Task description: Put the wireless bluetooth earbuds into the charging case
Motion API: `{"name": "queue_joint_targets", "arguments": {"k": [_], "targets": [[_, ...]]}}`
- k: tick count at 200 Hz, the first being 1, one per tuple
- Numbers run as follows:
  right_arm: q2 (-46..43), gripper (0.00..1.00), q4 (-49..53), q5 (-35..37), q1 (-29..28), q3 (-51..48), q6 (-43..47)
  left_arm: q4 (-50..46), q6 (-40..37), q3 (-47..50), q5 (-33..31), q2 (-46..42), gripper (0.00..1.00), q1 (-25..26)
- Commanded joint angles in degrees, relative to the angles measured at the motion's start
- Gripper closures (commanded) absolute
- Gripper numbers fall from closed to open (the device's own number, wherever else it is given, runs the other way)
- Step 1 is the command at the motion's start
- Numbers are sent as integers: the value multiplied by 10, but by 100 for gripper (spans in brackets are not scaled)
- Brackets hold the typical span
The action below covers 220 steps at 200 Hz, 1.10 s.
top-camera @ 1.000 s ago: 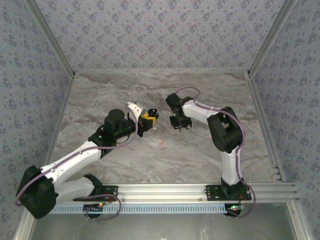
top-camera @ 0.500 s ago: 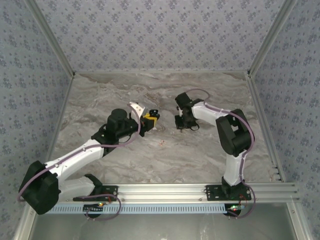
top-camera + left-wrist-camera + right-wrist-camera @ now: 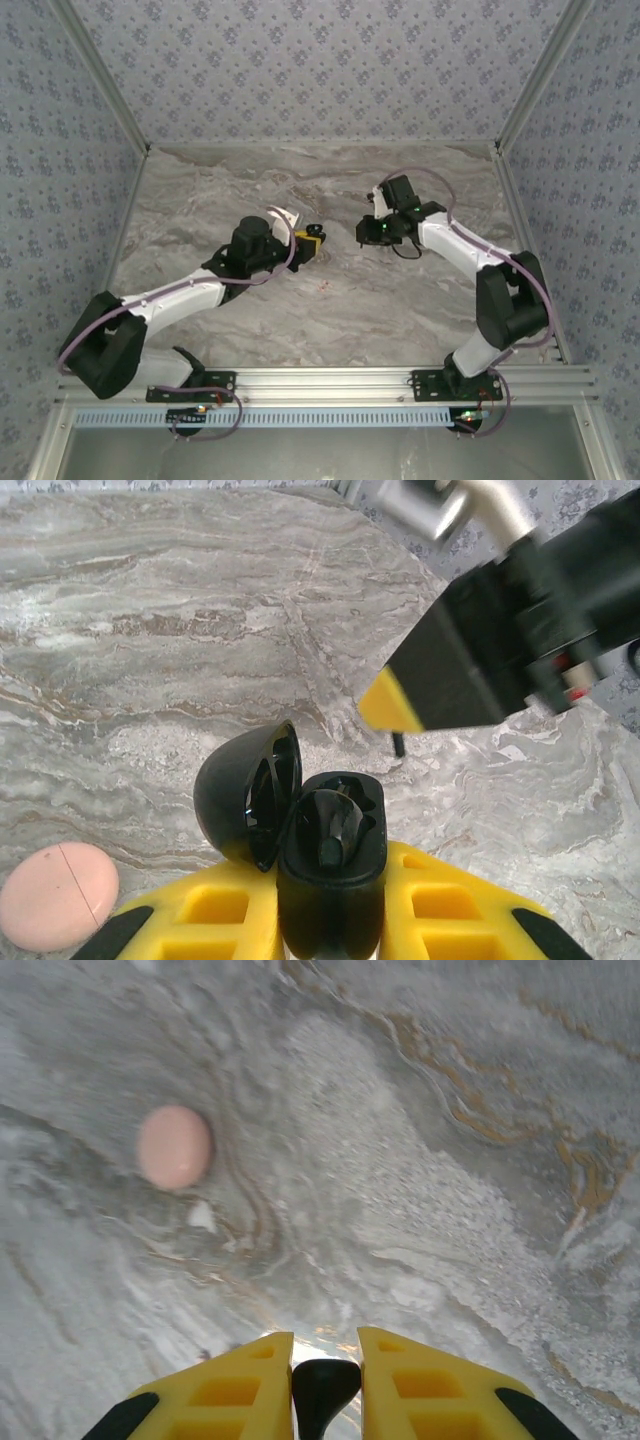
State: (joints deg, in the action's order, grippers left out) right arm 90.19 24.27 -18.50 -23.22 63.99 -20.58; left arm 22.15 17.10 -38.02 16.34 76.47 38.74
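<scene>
The left gripper (image 3: 330,925) is clamped on the base of a black clamshell charging case (image 3: 330,875), with a yellow finger pressed to each side. The case's round lid (image 3: 240,790) stands open to the left. A second black earbud (image 3: 328,832) seems to sit in the socket, though black on black is hard to read. A salmon-pink round disc (image 3: 58,895) lies near the case on the grey marbled worktop (image 3: 150,630). Beyond the case hangs the right gripper (image 3: 325,1355), closed on a small black earbud (image 3: 322,1388), which is clear of the case's opening.
</scene>
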Motion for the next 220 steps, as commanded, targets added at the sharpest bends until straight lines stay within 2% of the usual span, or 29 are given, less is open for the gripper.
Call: {"name": "queue_joint_targets", "arguments": {"k": [1,71,220], "targets": [[-46,79,-24,-30,4,-1,-1,40,17,-21,18,12,79,2],[-111,78,-47,-52,-12,18,7,78,29,-19,37,32,79,5],[-155,77,-80,-11,-87,58,23,203,42,13,92,29,79,5]]}}
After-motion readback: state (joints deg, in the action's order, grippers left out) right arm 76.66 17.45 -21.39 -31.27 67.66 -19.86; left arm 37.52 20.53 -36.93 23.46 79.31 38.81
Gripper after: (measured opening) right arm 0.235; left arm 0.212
